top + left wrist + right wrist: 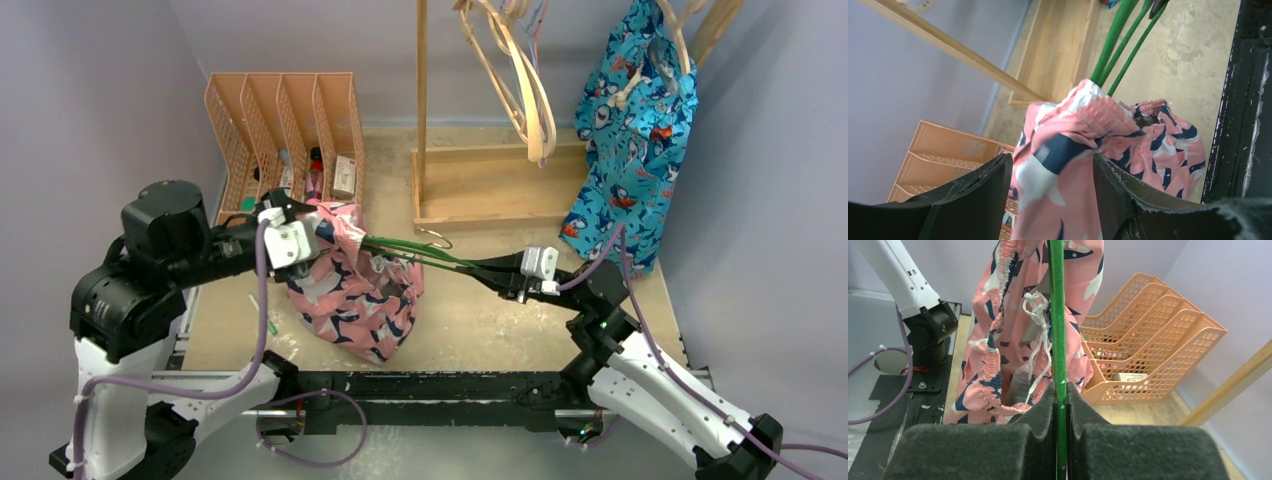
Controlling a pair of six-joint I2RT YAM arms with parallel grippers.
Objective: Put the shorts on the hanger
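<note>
The pink shorts [355, 295] with navy-and-white print hang bunched over one end of the thin green hanger [420, 255], above the table. My right gripper [478, 268] is shut on the hanger's rod [1057, 315] and holds it level, pointing left. The hanger's metal hook [435, 240] lies beside the rod. My left gripper [318, 232] is at the top of the shorts. Its jaws stand apart with a fold of the fabric [1108, 130] between them, unclamped. The white drawstring [1035, 305] dangles by the rod in the right wrist view.
An orange file organizer [285, 130] stands at the back left. A wooden rack base [490, 185] with pale wooden hangers [520, 80] stands behind. A bright blue printed garment [630, 130] hangs at the back right. Small bits lie on the table [270, 320] at the left.
</note>
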